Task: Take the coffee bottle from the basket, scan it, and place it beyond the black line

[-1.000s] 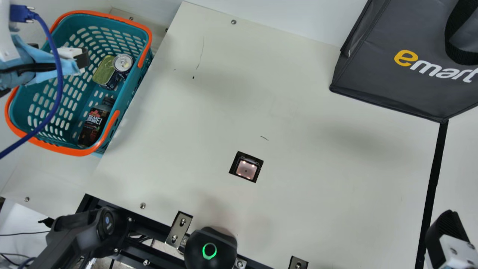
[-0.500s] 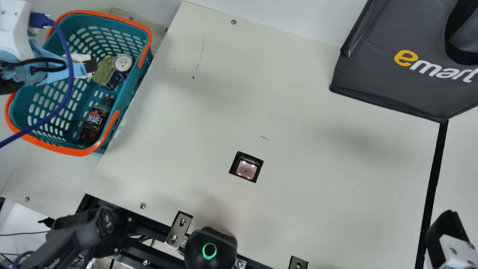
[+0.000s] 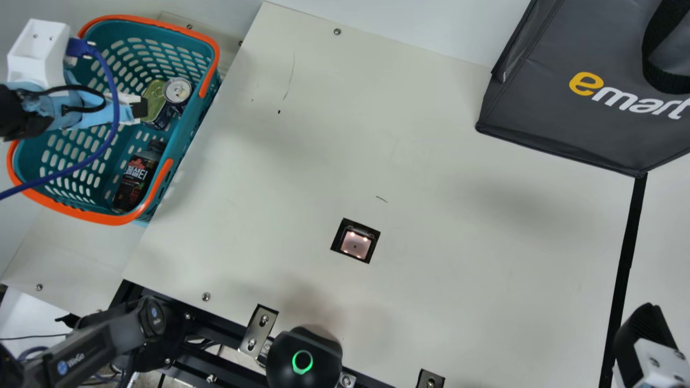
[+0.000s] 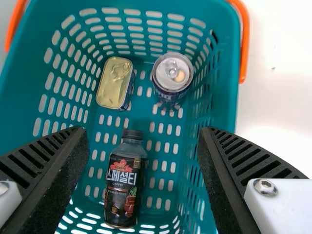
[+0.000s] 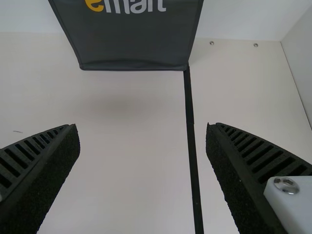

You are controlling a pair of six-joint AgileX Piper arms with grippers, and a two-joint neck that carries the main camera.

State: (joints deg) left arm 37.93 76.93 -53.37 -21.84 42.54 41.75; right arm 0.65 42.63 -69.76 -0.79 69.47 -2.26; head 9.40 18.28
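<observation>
My left gripper (image 3: 141,109) is over the teal basket (image 3: 186,137) in the main view, above the cans' side of it. In the left wrist view my left gripper (image 4: 142,146) is open, its fingers wide apart and empty. Between and below them the dark coffee bottle (image 4: 123,187) lies on the basket floor, label up; the main view has the coffee bottle (image 3: 135,180) near the basket's table-side wall. At the right edge my right gripper (image 3: 644,328) is beside the black line (image 3: 625,258). The right wrist view shows my right gripper (image 5: 142,146) open and empty above the black line (image 5: 191,141).
In the basket are a flat tin (image 4: 114,84) and a round can (image 4: 172,75). A scanner window (image 3: 356,242) is set in the table (image 3: 458,269). A dark grey bag (image 3: 582,118) stands at the back right. A blue cable (image 3: 102,148) hangs across the basket.
My left arm has moved rightward and slightly down in the main view, farther over the basket. The bottle, the cans and my right gripper have stayed where they were.
</observation>
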